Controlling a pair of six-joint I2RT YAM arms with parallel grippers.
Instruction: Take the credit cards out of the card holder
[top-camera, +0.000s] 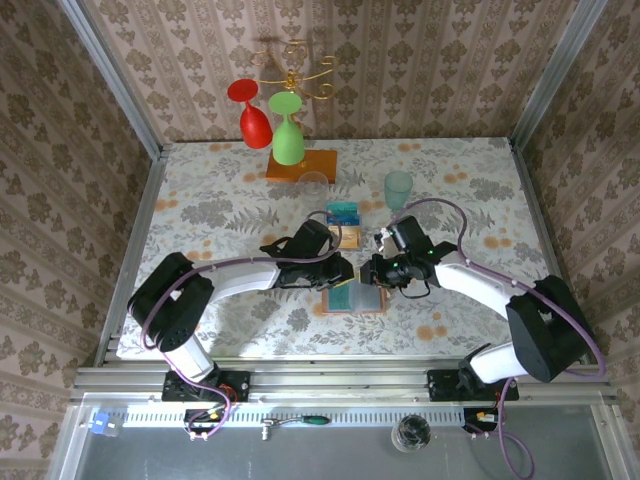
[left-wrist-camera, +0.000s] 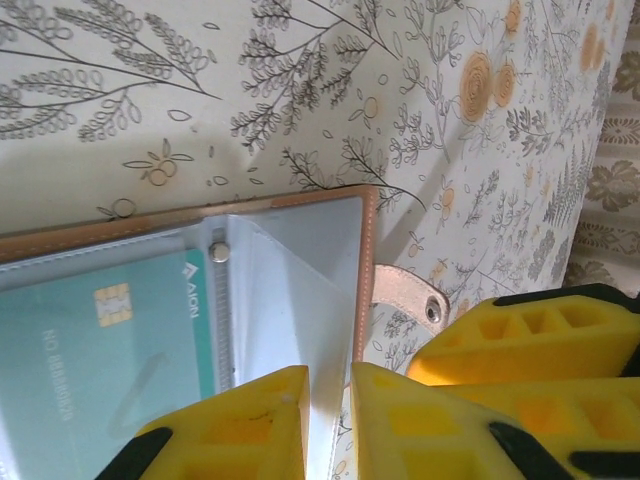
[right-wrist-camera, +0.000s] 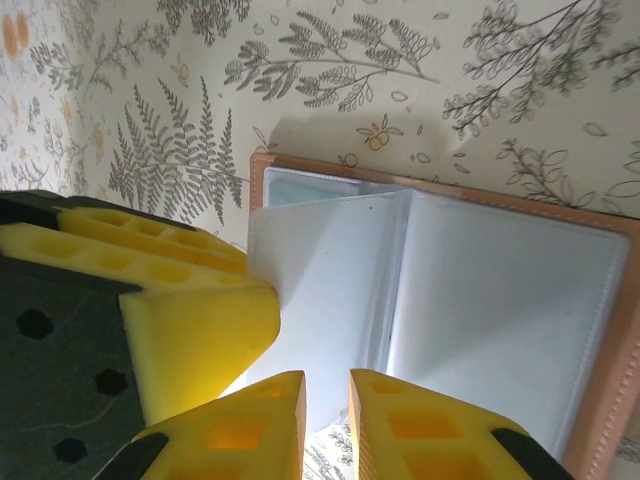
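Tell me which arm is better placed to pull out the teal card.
Left, probably. The left gripper sits beside the teal card in the card holder; the right gripper is part open over an empty-looking clear sleeve.

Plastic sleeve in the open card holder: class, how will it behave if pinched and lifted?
Probably floppy: the plastic sleeve curves where it stands up off the card holder. Likely light and slippery, being thin, glossy film. The teal card in another pocket lies flat, so probably stiffer.
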